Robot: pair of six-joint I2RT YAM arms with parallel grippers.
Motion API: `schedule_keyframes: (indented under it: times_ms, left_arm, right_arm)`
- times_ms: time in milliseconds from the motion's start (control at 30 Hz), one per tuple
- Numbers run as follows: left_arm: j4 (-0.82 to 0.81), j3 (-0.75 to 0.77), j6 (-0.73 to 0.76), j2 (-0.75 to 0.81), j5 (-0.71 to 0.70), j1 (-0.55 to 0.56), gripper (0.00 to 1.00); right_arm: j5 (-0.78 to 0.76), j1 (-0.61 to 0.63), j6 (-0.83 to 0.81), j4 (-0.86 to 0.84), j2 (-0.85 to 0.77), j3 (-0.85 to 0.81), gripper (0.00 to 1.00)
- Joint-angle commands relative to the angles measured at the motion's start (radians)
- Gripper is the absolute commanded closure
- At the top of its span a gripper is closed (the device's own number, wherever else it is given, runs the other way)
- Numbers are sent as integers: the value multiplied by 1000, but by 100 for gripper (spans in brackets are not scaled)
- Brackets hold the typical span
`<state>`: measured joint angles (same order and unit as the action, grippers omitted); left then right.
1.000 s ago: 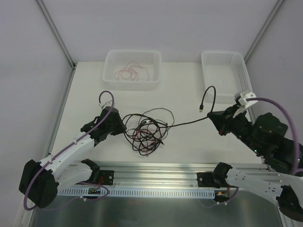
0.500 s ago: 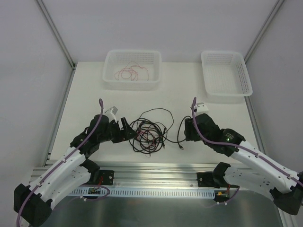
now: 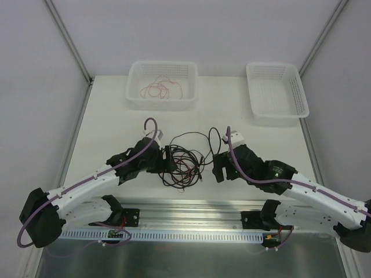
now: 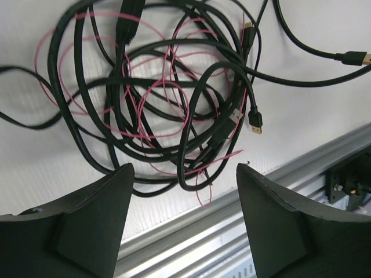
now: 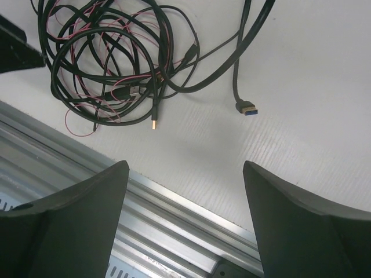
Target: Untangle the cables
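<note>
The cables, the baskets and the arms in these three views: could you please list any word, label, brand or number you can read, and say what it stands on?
None: no text can be read in any view.
The cables and the gold-tipped plug show no legible marking.
The left basket and the right basket are plain white, with no label in sight.

Black cables (image 3: pixel 184 163) laced with finer red-pink strands; gold plug tips (image 4: pixel 255 123), one blue-cored. White surface (image 3: pixel 110 127), faintly ribbed. White lattice baskets (image 3: pixel 191 87). Matte black fingers (image 4: pixel 87 226). Purple hoses (image 3: pixel 87 181) along white-and-black arms (image 3: pixel 324 202). Silver rail (image 3: pixel 191 217).
</note>
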<state>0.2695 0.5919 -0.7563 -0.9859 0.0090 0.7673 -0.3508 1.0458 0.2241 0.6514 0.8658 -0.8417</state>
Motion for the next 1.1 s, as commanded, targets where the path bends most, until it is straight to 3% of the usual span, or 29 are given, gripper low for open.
schedule_keyframes:
  times_ms: [0,33,233,333,433,733,867,900,1000,1067]
  left_arm:
    - [-23,83,239,-28,-107,9,29]
    - [-23,95,361,-36,-106,9,29]
    - [-24,164,746,-69,-11,10,38]
    - [-24,172,878,-118,45,10,41]
    - [-23,172,954,-155,45,10,50]
    - [-23,198,997,-292,129,9,52]
    - [-23,203,993,-335,91,9,56]
    - [-23,207,993,-345,85,9,63]
    - [-23,215,996,-350,86,10,70]
    - [-23,218,996,-350,88,9,83]
  right_arm:
    - [-14,29,4,-10,-19,-22,16]
    - [8,34,1,-21,-27,-10,16]
    - [42,48,-11,-90,-96,56,16]
    - [41,46,-25,-99,-114,59,16]
    - [38,48,-35,-98,-128,64,16]
    - [52,46,-23,-113,-139,108,16]
    - [49,48,-29,-114,-155,113,12]
    - [50,46,-32,-116,-159,116,11]
    - [47,46,-34,-111,-168,118,10]
    - [47,46,-34,-110,-174,124,9]
